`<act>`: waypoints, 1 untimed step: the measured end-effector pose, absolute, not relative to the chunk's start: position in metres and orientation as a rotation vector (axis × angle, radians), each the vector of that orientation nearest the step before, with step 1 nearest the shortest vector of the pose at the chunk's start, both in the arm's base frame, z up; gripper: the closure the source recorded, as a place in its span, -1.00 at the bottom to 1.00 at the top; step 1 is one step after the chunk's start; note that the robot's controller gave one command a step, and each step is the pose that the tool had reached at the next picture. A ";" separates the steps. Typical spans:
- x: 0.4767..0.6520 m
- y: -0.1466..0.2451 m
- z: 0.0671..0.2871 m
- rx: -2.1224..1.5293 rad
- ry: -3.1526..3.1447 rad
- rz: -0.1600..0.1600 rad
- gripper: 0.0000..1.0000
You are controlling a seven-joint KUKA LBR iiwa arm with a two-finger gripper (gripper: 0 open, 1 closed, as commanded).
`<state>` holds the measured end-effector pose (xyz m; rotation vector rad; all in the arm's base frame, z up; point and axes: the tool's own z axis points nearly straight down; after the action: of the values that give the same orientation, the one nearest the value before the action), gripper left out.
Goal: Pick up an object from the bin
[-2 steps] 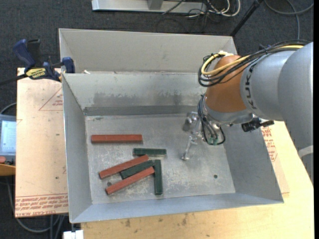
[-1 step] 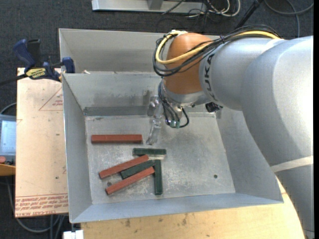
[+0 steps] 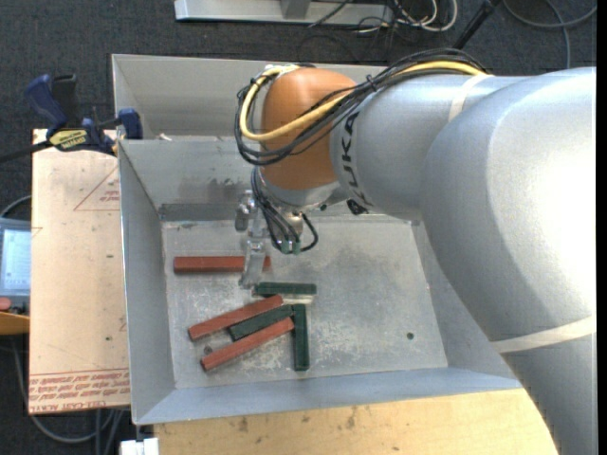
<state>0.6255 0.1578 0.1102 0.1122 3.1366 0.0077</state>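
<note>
Arm (image 3: pixel 455 188) overhead; jaws, gap unclear, at right end of left-right red bar (image 3: pixel 209 264)

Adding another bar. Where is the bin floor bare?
Bare: the bin floor from the rightmost green bar to the right wall. Crowded: front-left, the heap of red and green bars below the gripper and the lone red bar.

Silver-grey arm (image 3: pixel 493 188), orange wrist cover (image 3: pixel 296 126), black and yellow cables (image 3: pixel 427 64).

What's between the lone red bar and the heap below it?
Bare bin floor separates red bar from heap, per the camera view.
</note>
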 end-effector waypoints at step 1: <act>0.609 0.155 0.070 0.365 3.120 0.004 -1.00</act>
<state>0.6091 0.1549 0.0704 0.3652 3.1197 0.0039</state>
